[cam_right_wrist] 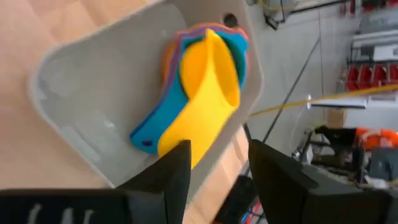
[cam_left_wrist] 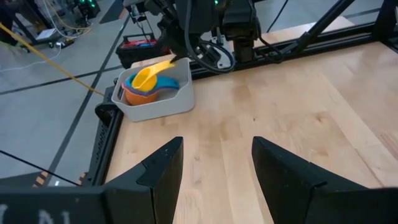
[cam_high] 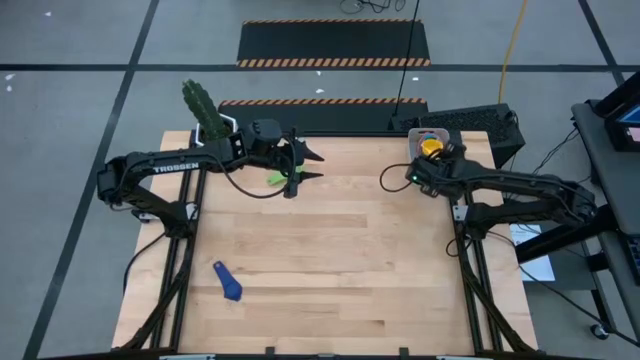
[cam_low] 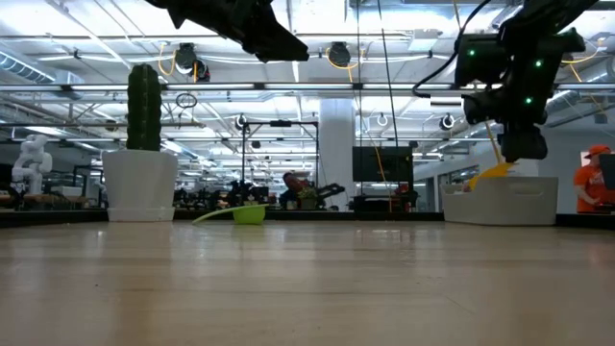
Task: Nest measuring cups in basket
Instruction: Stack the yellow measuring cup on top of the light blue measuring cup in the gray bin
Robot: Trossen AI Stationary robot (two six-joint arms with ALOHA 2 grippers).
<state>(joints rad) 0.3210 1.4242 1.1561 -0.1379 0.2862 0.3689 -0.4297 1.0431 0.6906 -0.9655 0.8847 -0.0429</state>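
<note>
The measuring cups [cam_left_wrist: 152, 84] are small, stiff plastic scoops, judged to be light and rather slick; each is best taken by its short flat handle or across the rim. Several are stacked in the basket [cam_left_wrist: 163, 107] at the far right corner of the surface [cam_high: 330, 260], the yellow cup [cam_right_wrist: 205, 93] uppermost with its handle slanting over the wall. The right hand [cam_right_wrist: 214, 165] is held just above that handle with its jaws parted and nothing gripped. A green cup [cam_high: 276, 179] lies near the far edge under the left hand [cam_high: 303, 172], which is partly open and empty. A dark blue cup [cam_high: 229, 281] rests well apart, toward the near left. The surface is pale bare wood, so a nudged cup may slide. A cactus pot [cam_low: 140, 183] stands at the far left corner; a large workshop with a person in orange [cam_low: 588, 183] is seen beyond.
</note>
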